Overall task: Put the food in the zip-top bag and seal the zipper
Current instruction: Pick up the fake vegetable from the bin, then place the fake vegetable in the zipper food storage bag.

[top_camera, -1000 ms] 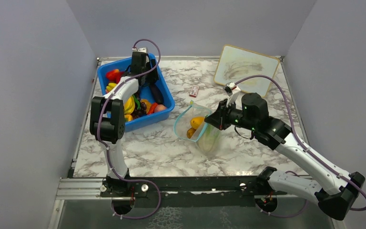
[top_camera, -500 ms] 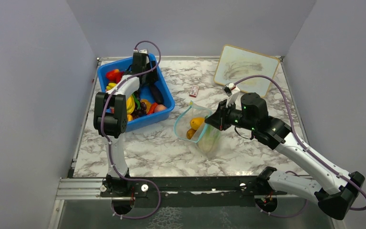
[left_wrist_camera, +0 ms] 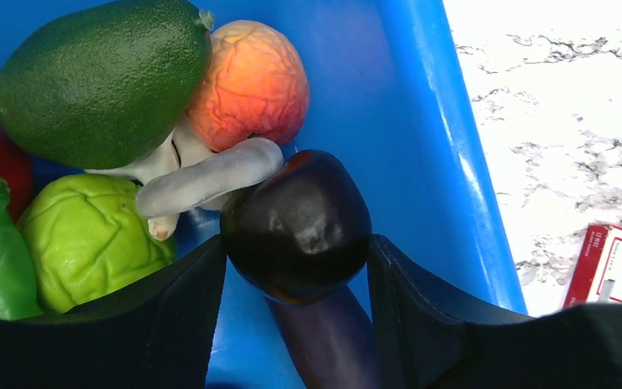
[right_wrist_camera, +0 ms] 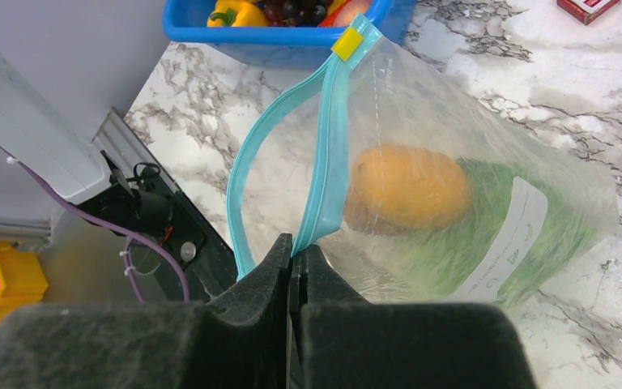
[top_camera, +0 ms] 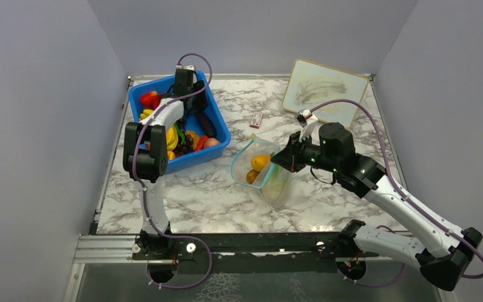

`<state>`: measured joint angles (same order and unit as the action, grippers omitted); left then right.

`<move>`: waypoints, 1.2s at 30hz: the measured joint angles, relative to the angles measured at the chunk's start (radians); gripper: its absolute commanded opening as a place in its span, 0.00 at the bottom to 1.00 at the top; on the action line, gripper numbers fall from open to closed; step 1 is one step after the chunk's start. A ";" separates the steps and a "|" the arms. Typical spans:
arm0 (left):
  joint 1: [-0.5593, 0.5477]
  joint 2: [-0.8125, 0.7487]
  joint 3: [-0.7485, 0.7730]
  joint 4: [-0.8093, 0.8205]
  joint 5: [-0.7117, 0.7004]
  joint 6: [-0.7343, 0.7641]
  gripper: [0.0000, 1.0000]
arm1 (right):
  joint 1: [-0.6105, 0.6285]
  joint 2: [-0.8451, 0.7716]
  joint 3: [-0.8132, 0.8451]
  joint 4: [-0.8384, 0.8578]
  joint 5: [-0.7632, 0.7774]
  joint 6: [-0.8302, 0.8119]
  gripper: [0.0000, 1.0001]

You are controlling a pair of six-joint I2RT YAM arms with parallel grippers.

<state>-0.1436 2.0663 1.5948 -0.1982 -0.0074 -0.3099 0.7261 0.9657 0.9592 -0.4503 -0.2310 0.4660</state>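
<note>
My left gripper (left_wrist_camera: 296,243) is down inside the blue bin (left_wrist_camera: 421,121), its jaws closed against both sides of a round, near-black piece above a dark purple eggplant (left_wrist_camera: 296,227). In the top view the left gripper (top_camera: 193,106) is at the bin's far right part. My right gripper (right_wrist_camera: 296,247) is shut on the light-blue zipper (right_wrist_camera: 328,154) of the clear zip-top bag (right_wrist_camera: 526,162), holding its mouth open toward the bin. The bag (top_camera: 270,182) holds an orange round piece (right_wrist_camera: 409,186) and green lettuce (right_wrist_camera: 453,251).
The bin also holds a green avocado (left_wrist_camera: 105,81), an orange-pink fruit (left_wrist_camera: 251,81), a light-green leafy piece (left_wrist_camera: 89,239) and a white mushroom (left_wrist_camera: 210,174). A small red-and-white box (top_camera: 256,120) lies right of the bin. A whiteboard (top_camera: 324,91) leans at the back right.
The left arm's elbow shifted slightly right a second ago while its gripper stayed in the bin. The right gripper and the bag have barely moved.
</note>
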 measured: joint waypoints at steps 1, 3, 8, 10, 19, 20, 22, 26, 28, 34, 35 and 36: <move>0.000 -0.005 0.000 -0.007 0.000 -0.003 0.46 | 0.000 0.000 0.000 0.000 0.000 0.001 0.01; 0.000 -0.020 -0.004 -0.012 0.000 -0.007 0.46 | 0.000 0.000 0.000 0.001 0.000 0.001 0.01; 0.000 -0.088 -0.041 -0.018 0.001 -0.018 0.46 | 0.000 -0.002 -0.001 0.002 0.000 0.001 0.01; 0.000 -0.123 -0.065 -0.019 0.009 -0.026 0.46 | 0.000 -0.003 -0.003 0.003 0.000 0.001 0.01; 0.000 -0.314 -0.213 -0.023 0.115 -0.053 0.46 | 0.000 -0.004 -0.045 0.049 0.000 0.005 0.01; 0.000 -0.335 -0.224 -0.025 0.134 -0.055 0.46 | 0.000 -0.004 -0.052 0.055 0.000 0.009 0.01; 0.000 -0.389 -0.255 -0.024 0.174 -0.055 0.46 | 0.000 -0.004 -0.062 0.062 0.000 0.011 0.01; -0.001 -0.494 -0.306 -0.028 0.238 -0.055 0.46 | 0.000 -0.004 -0.068 0.064 0.001 0.013 0.01; -0.002 -0.545 -0.338 -0.028 0.265 -0.058 0.46 | 0.000 -0.004 -0.068 0.069 0.003 0.013 0.01; -0.008 -0.673 -0.454 -0.029 0.360 -0.072 0.44 | 0.000 -0.004 -0.068 0.071 0.026 0.022 0.01; -0.012 -0.689 -0.470 -0.031 0.382 -0.078 0.44 | 0.000 -0.004 -0.068 0.070 0.032 0.024 0.01; -0.017 -0.704 -0.483 -0.034 0.407 -0.082 0.44 | 0.000 -0.003 -0.068 0.070 0.039 0.027 0.01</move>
<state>-0.1608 1.3624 1.1114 -0.2325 0.3996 -0.3920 0.7261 0.9623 0.8913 -0.3805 -0.1921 0.4927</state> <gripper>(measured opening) 0.598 0.014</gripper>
